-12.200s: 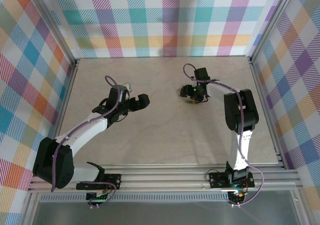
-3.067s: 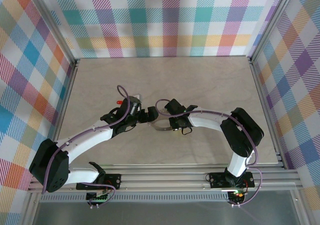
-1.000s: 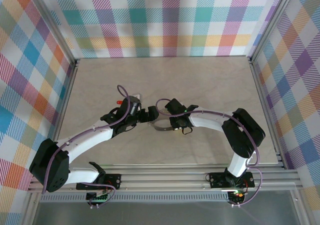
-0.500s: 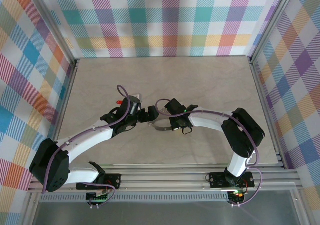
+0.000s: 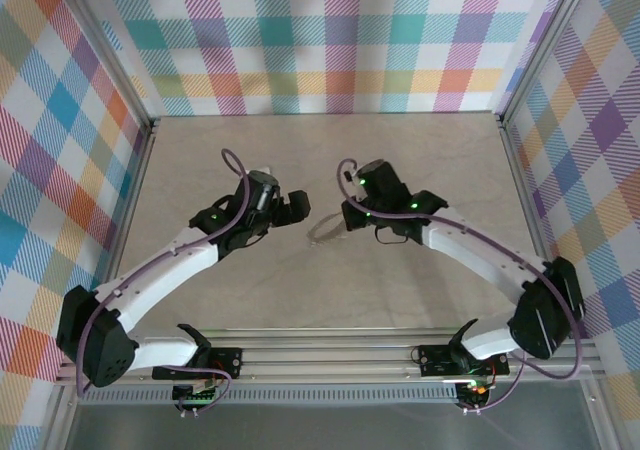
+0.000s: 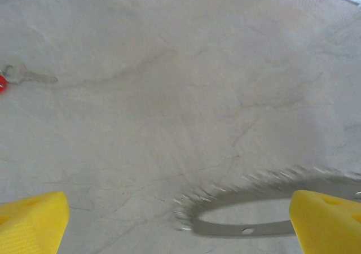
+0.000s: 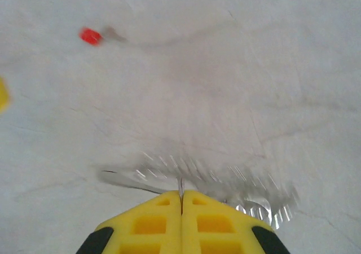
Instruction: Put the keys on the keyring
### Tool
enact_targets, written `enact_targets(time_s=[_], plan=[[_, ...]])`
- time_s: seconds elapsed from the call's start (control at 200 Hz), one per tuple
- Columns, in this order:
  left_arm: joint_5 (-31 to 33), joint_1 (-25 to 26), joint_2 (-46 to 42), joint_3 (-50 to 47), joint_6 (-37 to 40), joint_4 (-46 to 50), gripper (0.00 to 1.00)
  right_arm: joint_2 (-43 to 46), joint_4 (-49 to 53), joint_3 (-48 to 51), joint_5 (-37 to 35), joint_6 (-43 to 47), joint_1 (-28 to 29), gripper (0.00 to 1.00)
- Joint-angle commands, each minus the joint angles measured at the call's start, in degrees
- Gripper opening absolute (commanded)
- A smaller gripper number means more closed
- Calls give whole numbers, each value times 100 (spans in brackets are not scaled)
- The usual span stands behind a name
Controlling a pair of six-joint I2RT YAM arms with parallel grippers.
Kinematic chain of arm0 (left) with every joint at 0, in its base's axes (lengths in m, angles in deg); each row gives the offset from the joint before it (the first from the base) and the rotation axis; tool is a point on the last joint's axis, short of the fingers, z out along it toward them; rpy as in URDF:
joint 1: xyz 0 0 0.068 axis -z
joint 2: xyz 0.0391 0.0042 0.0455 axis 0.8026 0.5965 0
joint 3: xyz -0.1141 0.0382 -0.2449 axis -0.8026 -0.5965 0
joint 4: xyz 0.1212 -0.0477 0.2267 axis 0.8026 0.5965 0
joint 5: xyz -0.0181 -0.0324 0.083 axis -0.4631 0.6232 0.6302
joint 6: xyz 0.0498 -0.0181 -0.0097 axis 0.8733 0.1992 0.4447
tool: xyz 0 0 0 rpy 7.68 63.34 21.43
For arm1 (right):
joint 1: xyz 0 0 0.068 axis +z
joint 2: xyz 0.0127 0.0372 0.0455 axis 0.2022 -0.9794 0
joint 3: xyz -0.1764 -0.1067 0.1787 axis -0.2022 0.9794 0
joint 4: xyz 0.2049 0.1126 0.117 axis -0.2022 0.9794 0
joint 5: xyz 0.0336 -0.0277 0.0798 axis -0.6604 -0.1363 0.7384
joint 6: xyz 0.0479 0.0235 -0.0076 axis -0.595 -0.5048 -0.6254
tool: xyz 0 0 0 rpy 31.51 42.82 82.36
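The keyring (image 7: pixel 220 175) is a thin beaded silver chain, blurred with motion, and it hangs just above the table over its grey shadow. My right gripper (image 7: pixel 181 195) is shut, with a bit of the chain pinched between its yellow pads. From above, the right gripper (image 5: pixel 348 218) sits at mid-table with the pale loop of the keyring (image 5: pixel 322 235) beside it. My left gripper (image 5: pixel 293 210) faces it from the left, jaws wide open, with nothing between them. In the left wrist view the keyring (image 6: pixel 254 187) floats between the left gripper's (image 6: pixel 180 226) fingertips. The red-headed key (image 7: pixel 90 35) lies flat on the table, apart from both grippers. The key (image 6: pixel 22 76) also shows at the left edge.
The beige tabletop (image 5: pixel 420 300) is bordered by aluminium rails and checked walls. Purple cables loop over both wrists. Open table surface lies behind the grippers and toward the near edge.
The right arm has swung outward and its gripper has moved back and up with the chain, which now swings blurred above the table. The left gripper has shifted slightly back, still open.
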Motion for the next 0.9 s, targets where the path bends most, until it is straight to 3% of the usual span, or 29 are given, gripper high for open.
enact_targets(time_s=[0.0, 0.28, 0.54, 0.895], plan=[[-41, -132, -258, 375, 455, 356, 99, 257, -59, -60, 996, 337, -173, 0], [-624, -186, -247, 961, 888, 475, 100, 572, -868, 156, 2576, 284, -672, 0], [-869, -280, -56, 1435, 1161, 361, 100, 313, -1909, 263, 3735, -121, -1120, 0], [-2771, -888, 428, 1832, 886, -542, 89, -301, -3828, 93, 5119, -1031, -1957, 0]])
